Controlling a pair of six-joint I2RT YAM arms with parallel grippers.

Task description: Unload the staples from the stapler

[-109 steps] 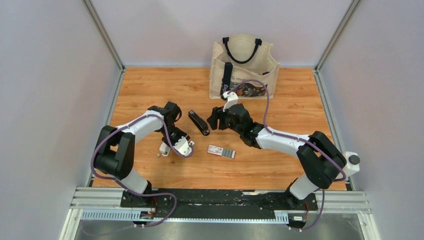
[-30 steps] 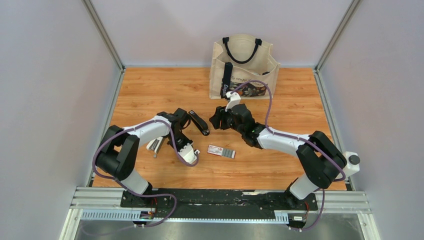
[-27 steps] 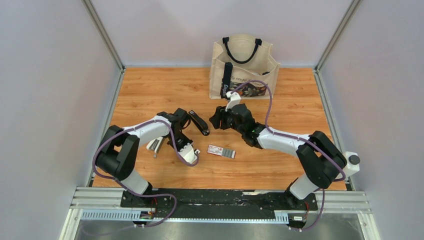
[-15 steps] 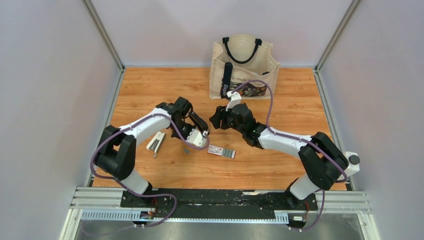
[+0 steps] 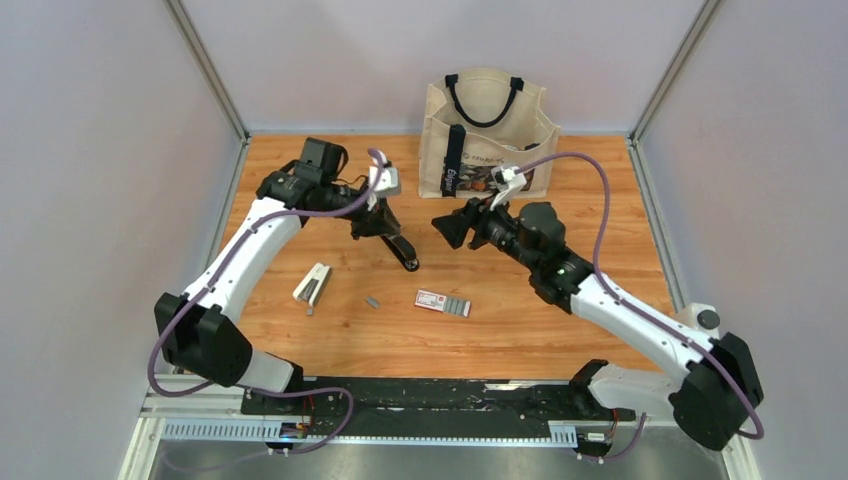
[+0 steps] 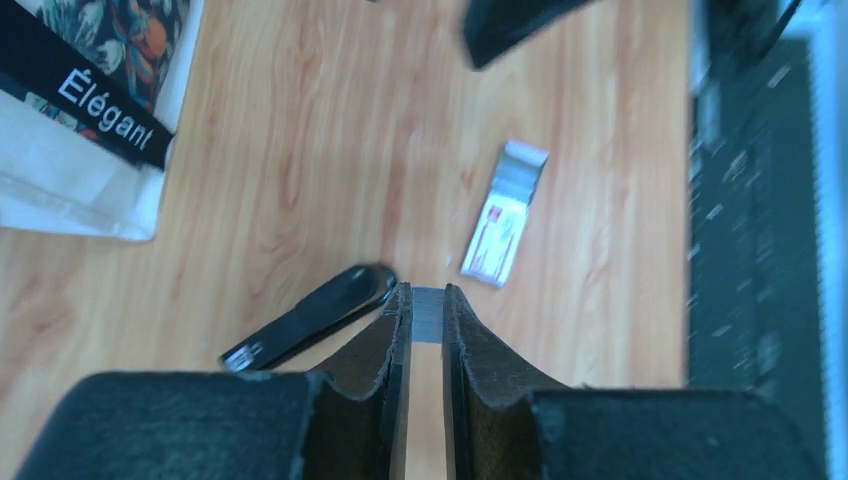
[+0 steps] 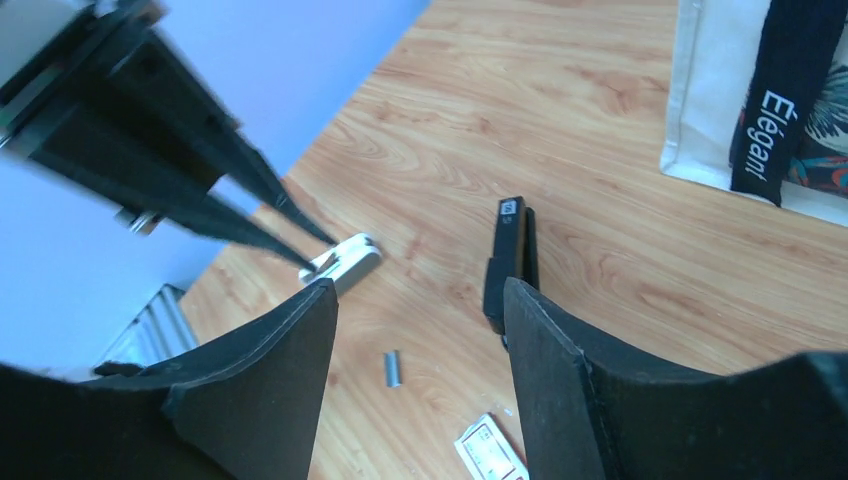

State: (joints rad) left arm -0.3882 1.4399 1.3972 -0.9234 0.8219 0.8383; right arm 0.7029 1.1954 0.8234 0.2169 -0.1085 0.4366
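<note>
My left gripper is raised above the far end of the black stapler. Its fingers are nearly shut and pinch a small grey strip of staples at the tips. Another short grey staple strip lies loose on the table and shows in the right wrist view. A white stapler lies to its left. My right gripper hangs wide open and empty above the table, right of the black stapler, which lies flat and shut.
A small red-and-white box with a grey end lies right of the loose strip. A beige tote bag stands at the back of the wooden table. Metal posts and grey walls enclose the sides.
My left gripper has risen from low beside the black stapler and moved toward the back. My right gripper has lifted and drawn back to the right. The loose strip and both staplers have stayed put.
</note>
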